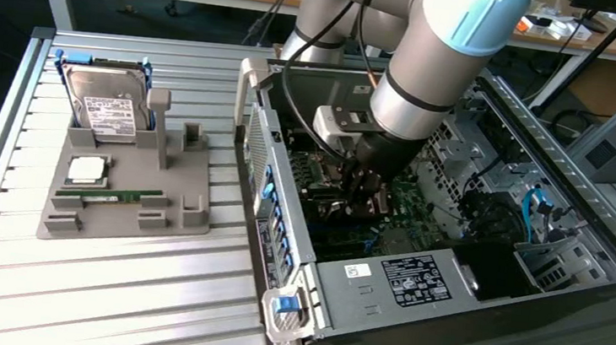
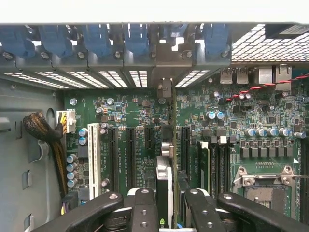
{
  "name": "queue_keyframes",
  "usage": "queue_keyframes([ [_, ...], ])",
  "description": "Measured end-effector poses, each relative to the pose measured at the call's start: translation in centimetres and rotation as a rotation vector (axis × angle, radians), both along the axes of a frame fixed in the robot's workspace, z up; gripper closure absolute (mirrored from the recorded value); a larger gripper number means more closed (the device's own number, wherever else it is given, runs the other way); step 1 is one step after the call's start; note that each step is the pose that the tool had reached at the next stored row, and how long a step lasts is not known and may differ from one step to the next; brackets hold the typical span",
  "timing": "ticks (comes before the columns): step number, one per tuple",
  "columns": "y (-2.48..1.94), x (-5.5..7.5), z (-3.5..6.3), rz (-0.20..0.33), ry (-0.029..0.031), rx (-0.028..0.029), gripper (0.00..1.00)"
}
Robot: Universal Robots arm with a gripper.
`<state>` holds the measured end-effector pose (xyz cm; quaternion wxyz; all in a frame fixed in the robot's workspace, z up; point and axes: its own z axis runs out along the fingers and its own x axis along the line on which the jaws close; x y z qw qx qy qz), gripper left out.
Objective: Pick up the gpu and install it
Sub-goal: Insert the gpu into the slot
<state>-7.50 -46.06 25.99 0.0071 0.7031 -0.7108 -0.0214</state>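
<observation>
On the exterior view's left, a grey tray (image 1: pixel 123 214) holds the hard drive (image 1: pixel 105 106). To the right, inside the open computer case (image 1: pixel 388 282), the gripper (image 1: pixel 356 196) clasps the gpu (image 2: pixel 165 169), standing edge-on over the green motherboard (image 2: pixel 130 116).

My gripper (image 2: pixel 169 208) sits deep in the case (image 1: pixel 278 246), gpu (image 2: pixel 166 145) edge-on between its fingers. Slot brackets (image 2: pixel 96 41) wall off ahead, black slots (image 2: pixel 130 150) flank both sides; only overhead is open.
</observation>
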Motion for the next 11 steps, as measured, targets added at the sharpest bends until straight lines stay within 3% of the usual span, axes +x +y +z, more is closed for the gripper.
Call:
queue_keyframes([
  [11, 0.00, 0.00, -0.32, 0.000, -0.0001, 0.0000, 0.73],
])
